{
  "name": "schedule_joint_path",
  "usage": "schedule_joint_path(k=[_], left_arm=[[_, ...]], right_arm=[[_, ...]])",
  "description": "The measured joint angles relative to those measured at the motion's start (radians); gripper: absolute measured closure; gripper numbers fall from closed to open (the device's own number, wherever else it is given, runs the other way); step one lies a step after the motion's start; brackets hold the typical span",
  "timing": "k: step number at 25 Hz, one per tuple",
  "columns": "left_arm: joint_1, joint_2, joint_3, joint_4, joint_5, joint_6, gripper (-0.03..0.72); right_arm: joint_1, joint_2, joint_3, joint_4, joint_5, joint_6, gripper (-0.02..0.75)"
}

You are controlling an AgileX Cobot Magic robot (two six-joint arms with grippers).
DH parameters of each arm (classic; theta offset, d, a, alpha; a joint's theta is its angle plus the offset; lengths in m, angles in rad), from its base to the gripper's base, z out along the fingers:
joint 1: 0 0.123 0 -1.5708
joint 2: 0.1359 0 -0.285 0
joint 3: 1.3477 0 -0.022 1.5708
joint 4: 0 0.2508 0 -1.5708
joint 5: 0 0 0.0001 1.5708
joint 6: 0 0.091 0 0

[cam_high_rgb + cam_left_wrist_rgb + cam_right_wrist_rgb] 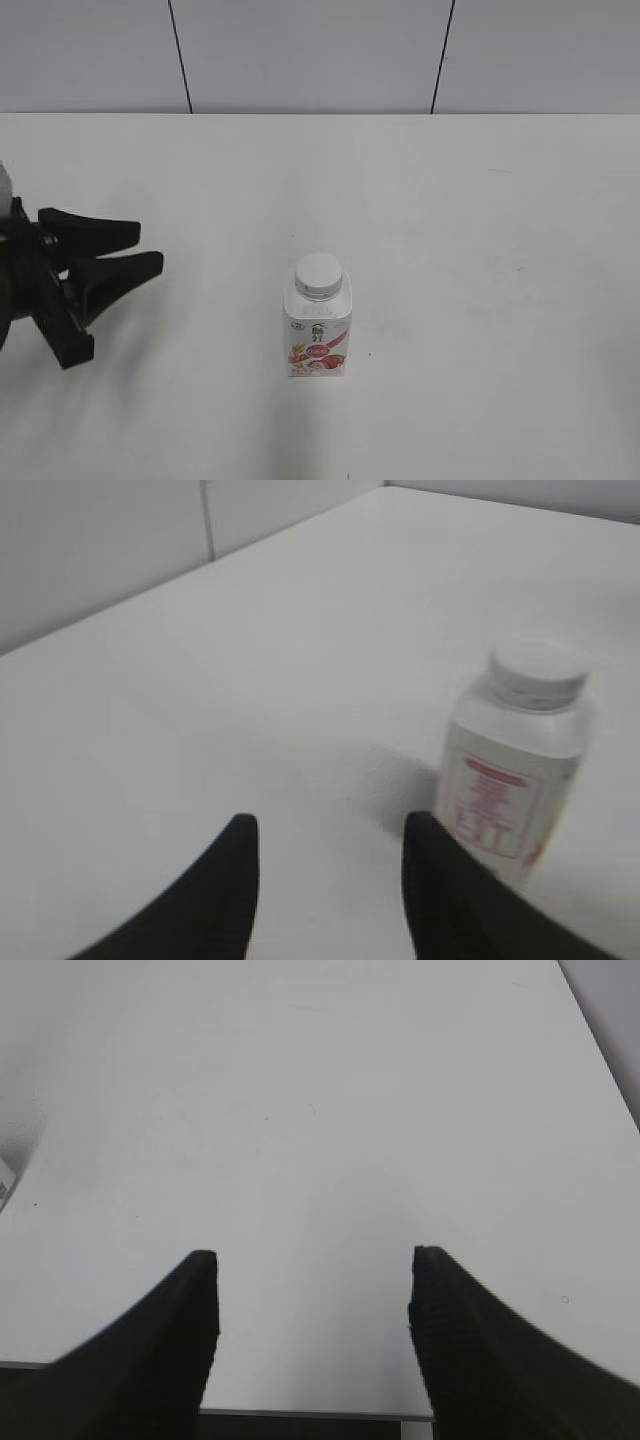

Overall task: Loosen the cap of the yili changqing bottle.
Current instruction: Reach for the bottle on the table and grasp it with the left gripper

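Note:
The yili changqing bottle [319, 328] stands upright near the middle of the white table, white with a pink-red label. Its white cap [319, 274] sits on the neck. In the left wrist view the bottle [515, 770] and cap [538, 670] appear at the right, ahead of the fingers. My left gripper [148, 246] hovers at the left of the table, well apart from the bottle, open and empty; the left wrist view shows the left gripper [330, 830] over bare table. My right gripper [312, 1258] is open with nothing between its fingers, over bare table near the front edge; the exterior view does not show it.
The white table [480, 220] runs back to a grey panelled wall [310, 55]. The table's front edge [310, 1414] shows just below the right gripper. A small corner of something white [5, 1185] shows at the left edge of the right wrist view.

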Motion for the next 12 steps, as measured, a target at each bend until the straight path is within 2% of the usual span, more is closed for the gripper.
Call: schedule_joint_path(k=[3, 8, 10, 12], left_arm=[[0.002, 0.094, -0.026, 0.101, -0.067, -0.016, 0.383], [0.002, 0.228, -0.113, 0.222, -0.093, -0.126, 0.369], [0.002, 0.266, -0.157, 0.269, -0.093, -0.207, 0.325], [0.002, 0.294, -0.202, 0.308, -0.096, -0.281, 0.239]], right_arm=[[0.000, 0.000, 0.000, 0.000, 0.000, 0.000, 0.257], [0.000, 0.000, 0.000, 0.000, 0.000, 0.000, 0.257], [0.000, 0.000, 0.000, 0.000, 0.000, 0.000, 0.257], [0.000, 0.000, 0.000, 0.000, 0.000, 0.000, 0.257]])
